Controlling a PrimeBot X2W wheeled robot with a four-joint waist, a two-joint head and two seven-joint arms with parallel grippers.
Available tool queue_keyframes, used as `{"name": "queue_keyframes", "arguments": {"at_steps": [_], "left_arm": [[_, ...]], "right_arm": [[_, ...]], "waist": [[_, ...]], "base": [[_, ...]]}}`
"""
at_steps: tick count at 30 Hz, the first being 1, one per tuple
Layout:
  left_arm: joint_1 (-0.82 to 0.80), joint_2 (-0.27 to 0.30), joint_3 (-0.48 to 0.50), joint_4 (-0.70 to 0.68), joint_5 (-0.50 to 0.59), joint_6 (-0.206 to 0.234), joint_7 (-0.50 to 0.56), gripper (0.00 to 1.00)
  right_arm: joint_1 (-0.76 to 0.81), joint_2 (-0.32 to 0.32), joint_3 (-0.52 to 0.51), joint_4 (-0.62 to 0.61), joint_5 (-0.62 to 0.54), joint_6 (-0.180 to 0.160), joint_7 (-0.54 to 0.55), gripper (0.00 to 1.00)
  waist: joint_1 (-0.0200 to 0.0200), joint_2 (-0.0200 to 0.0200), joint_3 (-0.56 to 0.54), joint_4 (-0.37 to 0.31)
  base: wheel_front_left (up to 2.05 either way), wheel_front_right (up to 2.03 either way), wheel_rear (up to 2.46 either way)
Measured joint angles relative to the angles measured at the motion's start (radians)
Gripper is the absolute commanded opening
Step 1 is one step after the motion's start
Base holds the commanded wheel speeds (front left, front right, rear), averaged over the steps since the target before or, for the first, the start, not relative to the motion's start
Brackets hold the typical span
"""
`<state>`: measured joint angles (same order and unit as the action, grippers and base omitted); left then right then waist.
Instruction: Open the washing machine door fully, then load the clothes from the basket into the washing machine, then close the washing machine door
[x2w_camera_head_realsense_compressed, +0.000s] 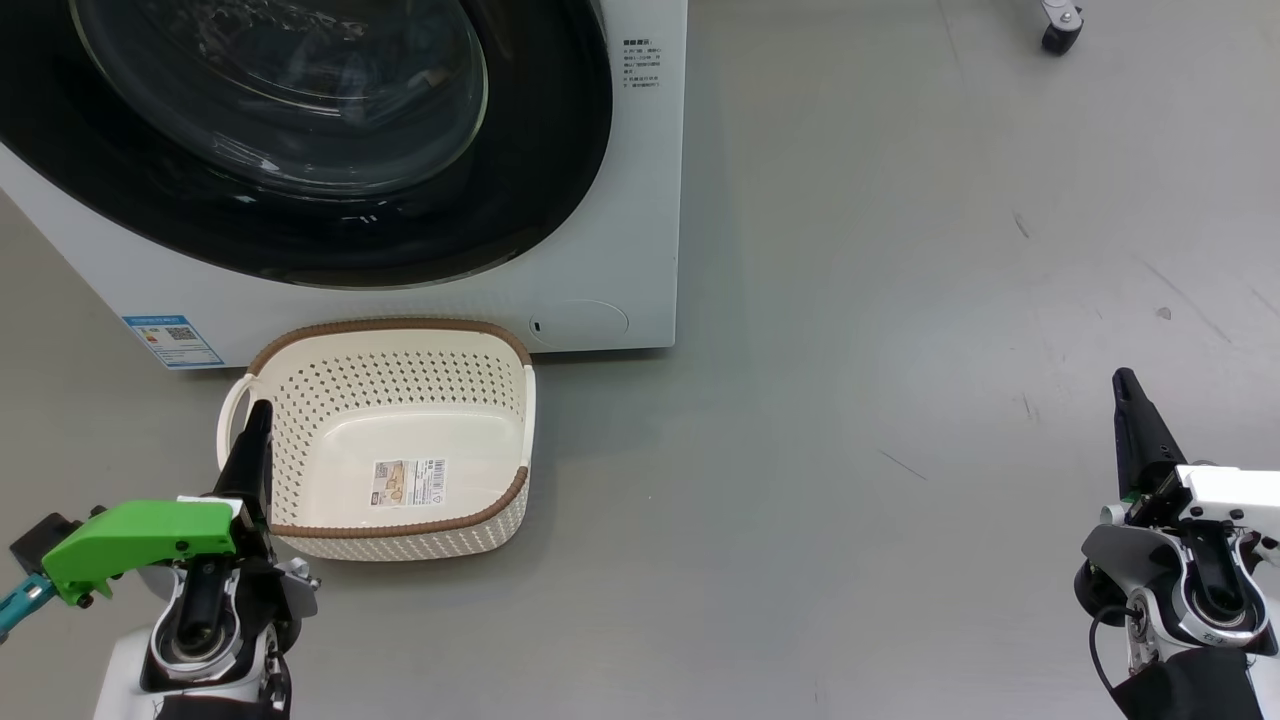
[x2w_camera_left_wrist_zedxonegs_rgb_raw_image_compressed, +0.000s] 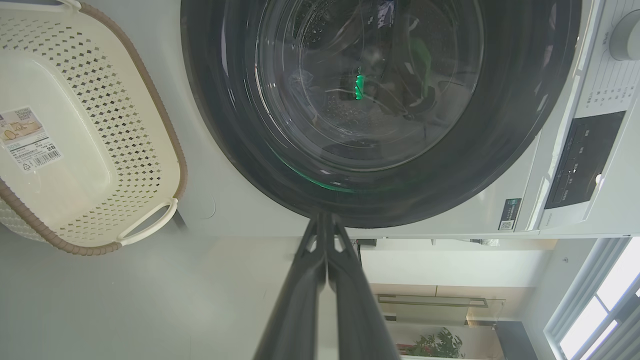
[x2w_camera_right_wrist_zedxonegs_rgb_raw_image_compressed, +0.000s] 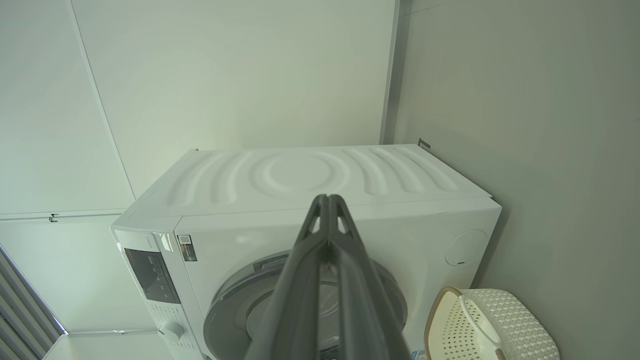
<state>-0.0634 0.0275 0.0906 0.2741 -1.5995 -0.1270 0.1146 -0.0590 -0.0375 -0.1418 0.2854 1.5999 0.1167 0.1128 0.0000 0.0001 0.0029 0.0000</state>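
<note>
The white washing machine (x2w_camera_head_realsense_compressed: 645, 200) stands at the top left, and the washing machine door (x2w_camera_head_realsense_compressed: 545, 180), black-rimmed with a glass bowl, lies flush against its front. The cream basket (x2w_camera_head_realsense_compressed: 390, 327) sits on the floor just below the door; only a label sticker lies in it. The clothes are out of view. My left gripper (x2w_camera_head_realsense_compressed: 258, 412) is shut, its tips by the basket's left handle. It points at the door's rim (x2w_camera_left_wrist_zedxonegs_rgb_raw_image_compressed: 250, 165) in the left wrist view (x2w_camera_left_wrist_zedxonegs_rgb_raw_image_compressed: 324, 220). My right gripper (x2w_camera_head_realsense_compressed: 1124, 384) is shut, far right over the floor, and faces the machine (x2w_camera_right_wrist_zedxonegs_rgb_raw_image_compressed: 350, 240) from a distance (x2w_camera_right_wrist_zedxonegs_rgb_raw_image_compressed: 327, 201).
Grey floor (x2w_camera_head_realsense_compressed: 900, 400) stretches right of the machine. A caster wheel (x2w_camera_head_realsense_compressed: 1060, 35) stands at the top right. A QR sticker (x2w_camera_head_realsense_compressed: 172, 340) and a round flap (x2w_camera_head_realsense_compressed: 580, 322) sit low on the machine's front. The control panel (x2w_camera_left_wrist_zedxonegs_rgb_raw_image_compressed: 580, 160) is beside the door.
</note>
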Motion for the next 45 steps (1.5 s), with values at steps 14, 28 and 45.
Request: {"name": "queue_keyframes", "arguments": {"at_steps": [14, 28, 45], "left_arm": [[0.000, 0.000, 0.000, 0.000, 0.000, 0.000, 0.000, 0.00], [0.000, 0.000, 0.000, 0.000, 0.000, 0.000, 0.000, 0.00], [0.000, 0.000, -0.001, 0.000, 0.000, 0.000, 0.000, 0.00]], "right_arm": [[0.000, 0.000, 0.000, -0.002, 0.000, 0.000, 0.000, 0.00], [0.000, 0.001, 0.000, -0.003, 0.000, 0.000, 0.000, 0.00], [0.000, 0.001, 0.001, -0.004, 0.000, 0.000, 0.000, 0.00]], "waist": [[0.0000, 0.0000, 0.000, 0.000], [0.0000, 0.0000, 0.000, 0.000], [0.0000, 0.0000, 0.000, 0.000]], "base": [[0.00, 0.00, 0.00], [0.00, 0.00, 0.00], [0.00, 0.00, 0.00]]}}
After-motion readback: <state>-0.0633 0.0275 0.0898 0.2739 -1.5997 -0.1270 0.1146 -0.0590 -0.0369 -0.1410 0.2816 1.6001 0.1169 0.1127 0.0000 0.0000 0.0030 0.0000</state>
